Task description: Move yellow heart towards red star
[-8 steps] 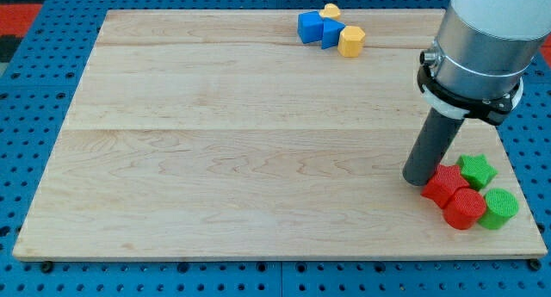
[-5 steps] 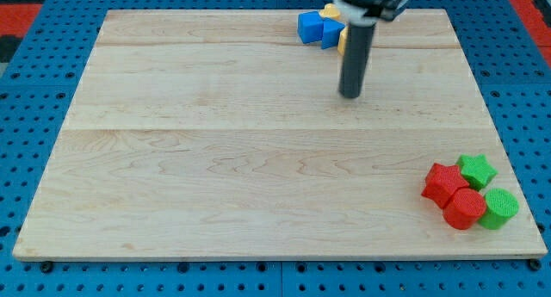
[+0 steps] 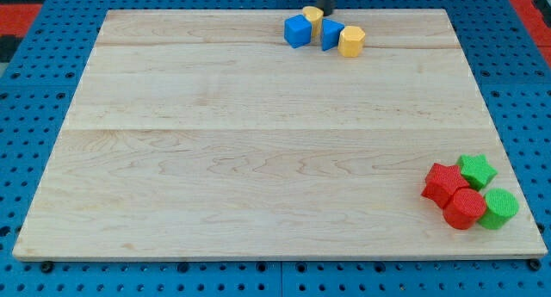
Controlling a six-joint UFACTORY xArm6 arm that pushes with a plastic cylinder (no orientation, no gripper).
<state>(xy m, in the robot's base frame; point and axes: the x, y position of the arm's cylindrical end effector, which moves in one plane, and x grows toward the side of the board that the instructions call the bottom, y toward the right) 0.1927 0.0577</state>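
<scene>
The yellow heart (image 3: pixel 312 16) lies near the board's top edge, between a blue cube (image 3: pixel 297 30) on its left and a second blue block (image 3: pixel 331 34) on its right. The red star (image 3: pixel 443 182) sits at the bottom right, far from the heart. Only the lowest part of my rod shows at the view's top; my tip (image 3: pixel 327 10) is just right of and behind the yellow heart, close to it or touching it.
A yellow hexagonal block (image 3: pixel 351 40) touches the second blue block on its right. A red cylinder (image 3: pixel 465 208), a green star (image 3: pixel 477 170) and a green cylinder (image 3: pixel 499 207) cluster around the red star by the board's right edge (image 3: pixel 508 159).
My rod went from beside the red star up to the board's top edge. The yellow heart and the left blue cube have shifted a little to the left and down.
</scene>
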